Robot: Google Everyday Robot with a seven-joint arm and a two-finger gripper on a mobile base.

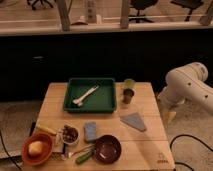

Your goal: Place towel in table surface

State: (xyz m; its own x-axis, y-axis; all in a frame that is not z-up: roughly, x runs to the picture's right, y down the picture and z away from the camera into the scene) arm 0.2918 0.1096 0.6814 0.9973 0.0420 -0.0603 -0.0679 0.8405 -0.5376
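Observation:
The grey-blue towel (133, 121) lies flat on the light wooden table surface (145, 145), right of the middle and below the green tray. My gripper (170, 116) hangs from the white arm (187, 85) just past the table's right edge, to the right of the towel and apart from it. It holds nothing that I can see.
A green tray (100, 102) with a white utensil (85, 95) sits at the back. A green cup (129, 85) and a dark cup (128, 97) stand beside it. A blue sponge (90, 131), dark bowl (107, 148), small bowl (69, 134) and orange bowl (37, 148) fill the front.

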